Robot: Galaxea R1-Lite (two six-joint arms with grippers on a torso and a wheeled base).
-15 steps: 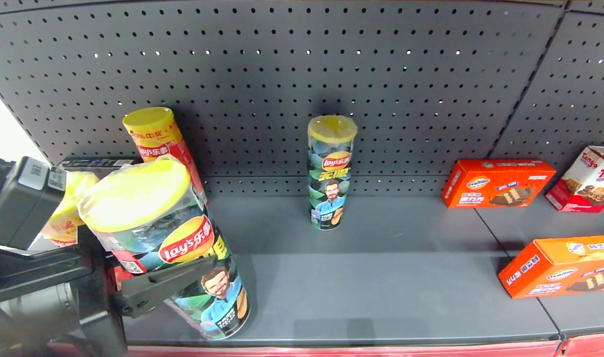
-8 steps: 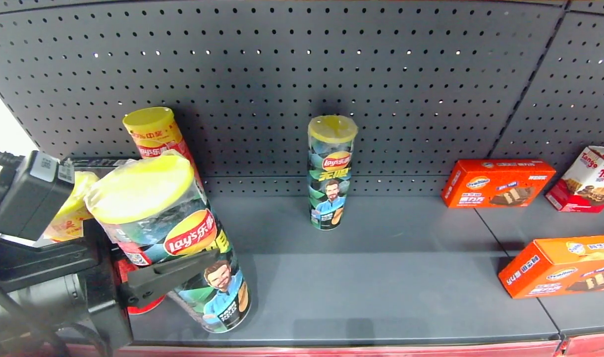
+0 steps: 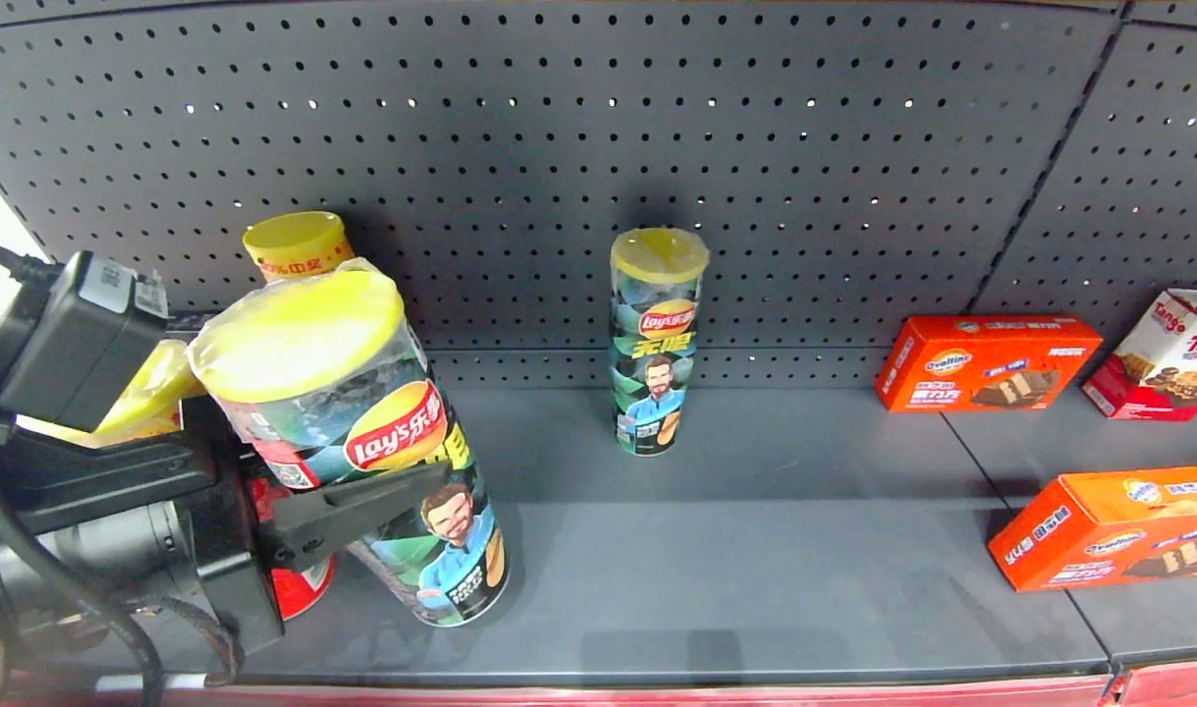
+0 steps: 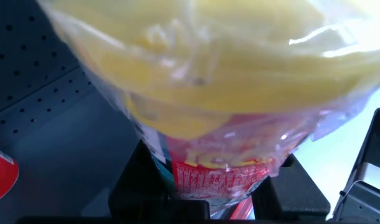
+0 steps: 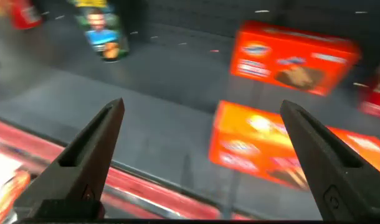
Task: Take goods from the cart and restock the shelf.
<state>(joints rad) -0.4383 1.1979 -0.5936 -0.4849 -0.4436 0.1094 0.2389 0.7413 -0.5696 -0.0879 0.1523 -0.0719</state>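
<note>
L gripper [image 3: 362,491] is clamped on a chip can [image 3: 392,442] w/ a yellow lid, one finger across its front. The can tilts, lid toward 11 o'clock, base low at the front-left of the shelf [image 3: 755,570]; whether it touches the deck can't be told. A 2nd chip can [image 3: 657,344] stands upright at the back, at 2 o'clock from the held one and well apart. At 11 o'clock behind the held can, a red can [image 3: 299,245] sits against the pegboard [image 3: 559,128]. At 3 o'clock lie a rear orange box [image 3: 986,361] and a front orange box [image 3: 1109,530], w/ a white-and-red box [image 3: 1172,353] beside the rear one. R gripper [image 5: 202,162] hangs over the shelf's front edge near the orange boxes, fingers spread wide.
</note>
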